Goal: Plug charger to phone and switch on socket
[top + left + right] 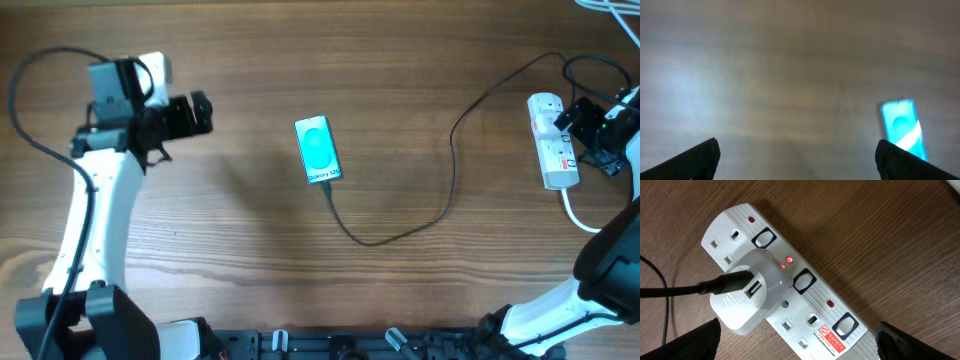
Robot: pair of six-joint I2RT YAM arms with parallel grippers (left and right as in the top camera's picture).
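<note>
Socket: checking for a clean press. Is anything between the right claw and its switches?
Nothing visible. The right claw hangs open above the socket; the plug block sits beside the switches, not over them.

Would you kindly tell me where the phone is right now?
In the overhead view the phone lies centrally, with the charger leading from its near end toward the socket on the right.
</note>
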